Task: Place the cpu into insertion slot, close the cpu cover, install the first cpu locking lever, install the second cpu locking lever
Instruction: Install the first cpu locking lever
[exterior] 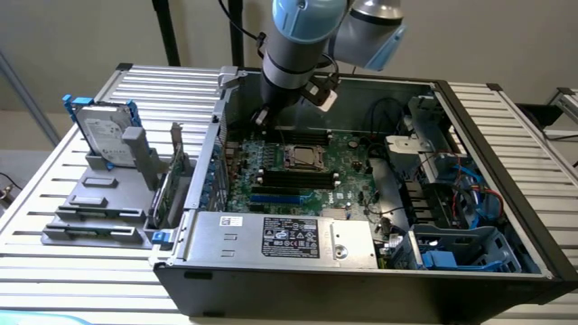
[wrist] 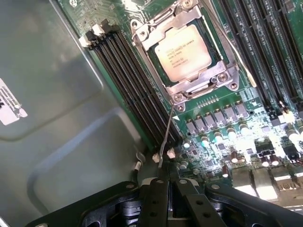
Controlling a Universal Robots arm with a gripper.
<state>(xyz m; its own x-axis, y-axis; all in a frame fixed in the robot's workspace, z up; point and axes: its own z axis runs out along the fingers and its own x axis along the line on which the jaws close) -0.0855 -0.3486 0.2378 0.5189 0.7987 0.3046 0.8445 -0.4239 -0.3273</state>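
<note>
Cpu [wrist: 182,52] framed by cover [wrist: 199,86], slatted metal table [exterior: 81,271], beige wall [exterior: 72,40]

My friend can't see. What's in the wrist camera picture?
The cpu lies in place with the silver cover down around it. A thin lever sticks up from the cover's corner toward the gripper, next to long black memory slots.

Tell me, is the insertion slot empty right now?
No, the cpu lies in the insertion slot, with the cpu cover lying flat around it.
</note>
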